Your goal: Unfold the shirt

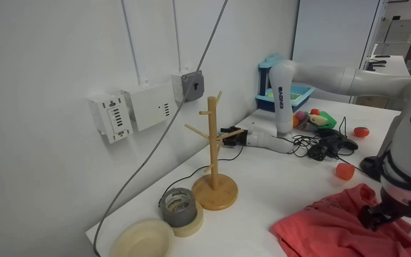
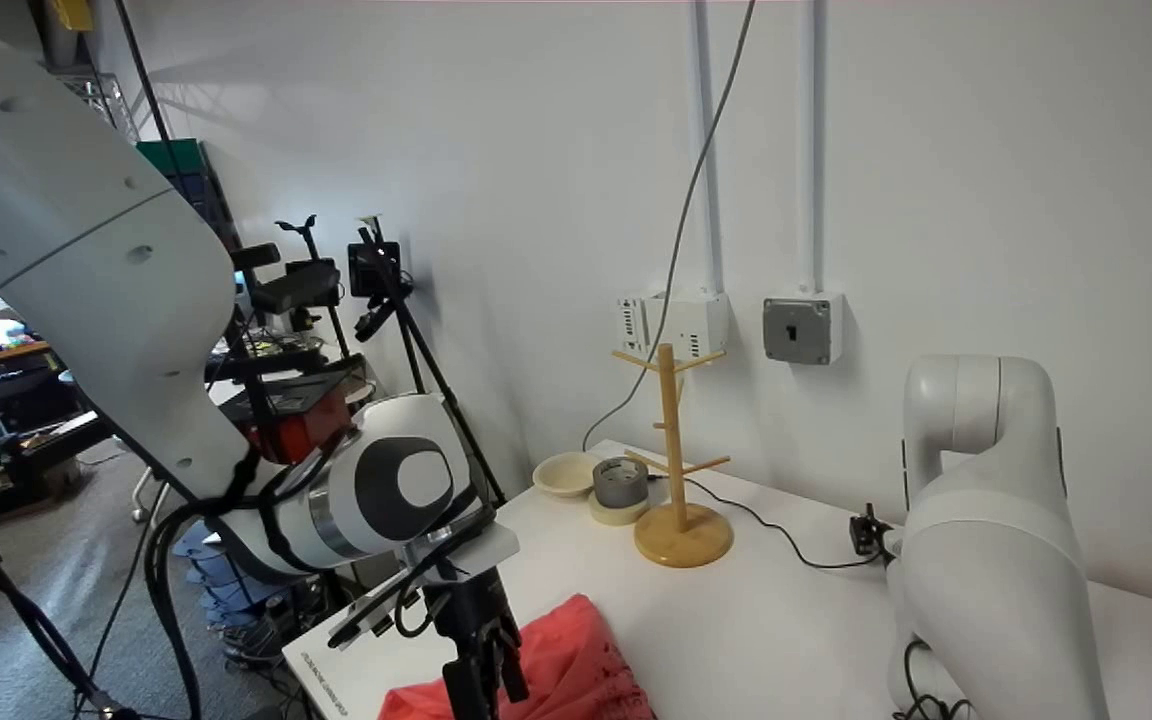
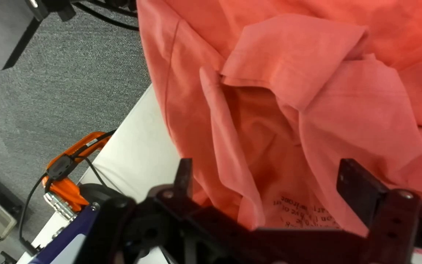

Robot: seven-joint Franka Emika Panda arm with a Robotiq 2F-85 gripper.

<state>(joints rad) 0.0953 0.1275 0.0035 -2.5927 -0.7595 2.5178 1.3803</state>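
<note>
Salmon-red and wrinkled, the cloth shirt (image 1: 319, 232) is bunched in folds on the white table (image 1: 262, 196), overhung by the black two-fingered gripper (image 3: 266, 172), its fingers (image 3: 355, 189) spread apart

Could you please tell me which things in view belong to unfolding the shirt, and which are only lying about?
For the job:
shirt
pincer

Only lying about:
wooden mug tree
grey tape roll
pale tape roll
pale bowl
red cup

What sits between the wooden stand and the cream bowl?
A gray tape roll stacked on a beige tape roll, beside a black cable; both exterior views show them.
</note>
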